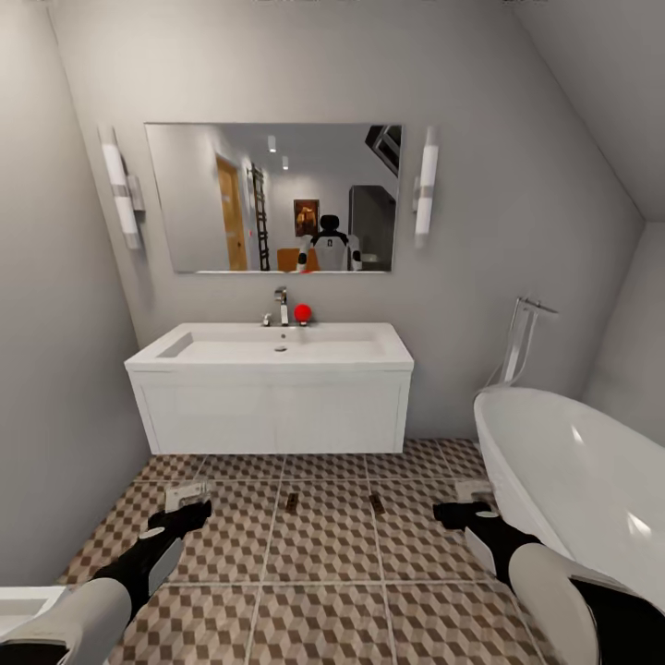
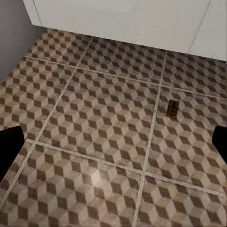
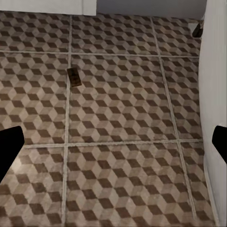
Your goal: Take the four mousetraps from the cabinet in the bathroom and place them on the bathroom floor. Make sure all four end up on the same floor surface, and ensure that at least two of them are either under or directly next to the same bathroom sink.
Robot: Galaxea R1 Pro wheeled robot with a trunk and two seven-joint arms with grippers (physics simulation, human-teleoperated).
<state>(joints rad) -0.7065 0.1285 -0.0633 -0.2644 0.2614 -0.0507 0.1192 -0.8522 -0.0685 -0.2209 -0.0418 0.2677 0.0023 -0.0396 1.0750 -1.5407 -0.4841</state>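
- I have both arms held low over the cube-patterned brown, beige and grey tiled bathroom floor (image 1: 323, 591), in front of the sink.
- Left gripper (image 1: 189, 514): black fingers spread wide in the left wrist view, bare tile between them, nothing held.
- Right gripper (image 1: 454, 513): the same in the right wrist view, fingertips far apart, nothing held.
- Two small flat brown mousetraps lie on the tiles between the grippers and the sink: one (image 1: 292, 502) nearer the left gripper, the other (image 1: 377, 503) nearer the right. Both sit just in front of the vanity, not under it; I judge that close enough to count as next to the sink, which is likely why they were set there.
- I see no other traps, so two may remain to be fetched.
- The left wrist view picks up its trap (image 2: 173, 108) beside a grout line, wire detail too small to read; the right wrist view shows the other (image 3: 74, 77) and the white oval bathtub wall (image 3: 215, 85) close alongside, a clearance I cannot gauge from the head view.
- Farther off: the wide white rectangular sink on its wall-hung vanity (image 1: 270, 369), with a chrome faucet (image 1: 281, 305) and a small red ball (image 1: 302, 313) by it.
- Behind the sink, a wall mirror (image 1: 273, 198) reflects the robot; neither wrist view shows this.
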